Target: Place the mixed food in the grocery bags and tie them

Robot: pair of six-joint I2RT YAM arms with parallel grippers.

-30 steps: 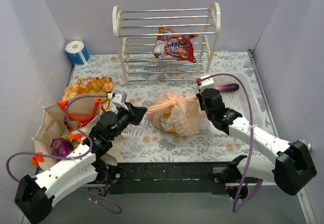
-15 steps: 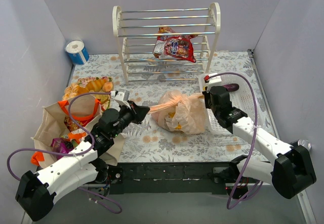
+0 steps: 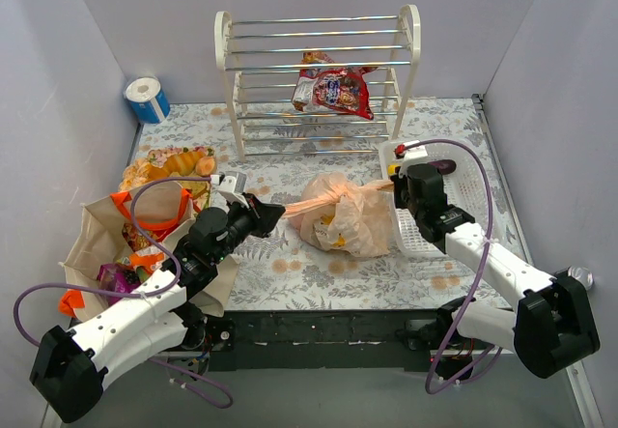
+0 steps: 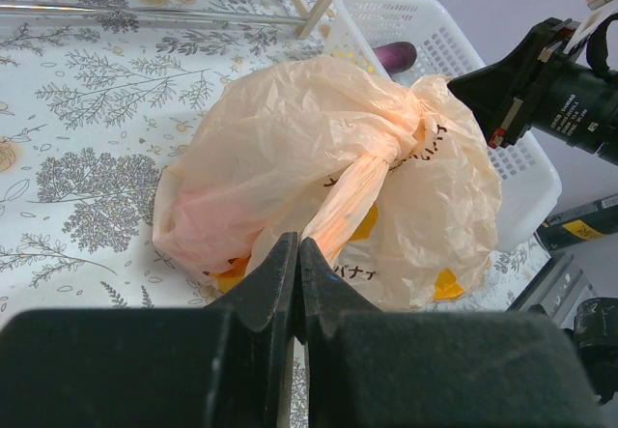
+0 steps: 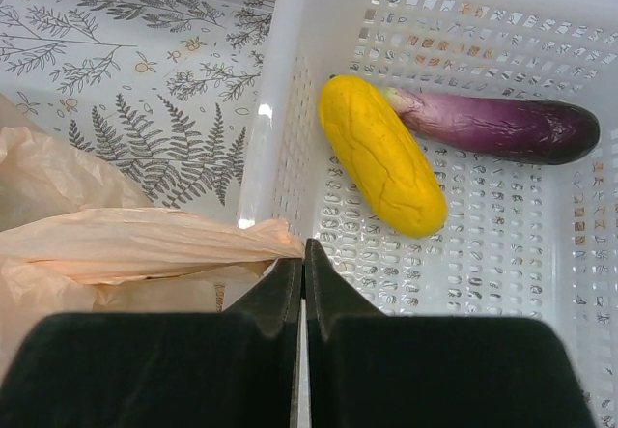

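The peach-orange plastic bag (image 3: 346, 220) lies on the table's middle, bulging with food, its two handles crossed in a knot (image 4: 410, 133) on top. My left gripper (image 3: 276, 212) is shut on one handle strip (image 4: 352, 191), stretched taut to the left. My right gripper (image 3: 395, 187) is shut on the other handle (image 5: 145, 244), pulled right over the basket's rim. The beige tote (image 3: 101, 244) with orange handles stands open at the left, with snack packets inside. A red snack packet (image 3: 336, 90) lies on the rack.
A white lattice basket (image 5: 280, 128) at the right holds a yellow oblong vegetable (image 5: 381, 167) and a purple eggplant (image 5: 492, 127). A white rack (image 3: 319, 61) stands at the back. A tray of pastries (image 3: 169, 165) and a paper roll (image 3: 147, 99) are at the left.
My right gripper has moved right towards the basket with its handle. The bag has slid right and both handles are drawn tighter into the knot. My left gripper has barely moved.
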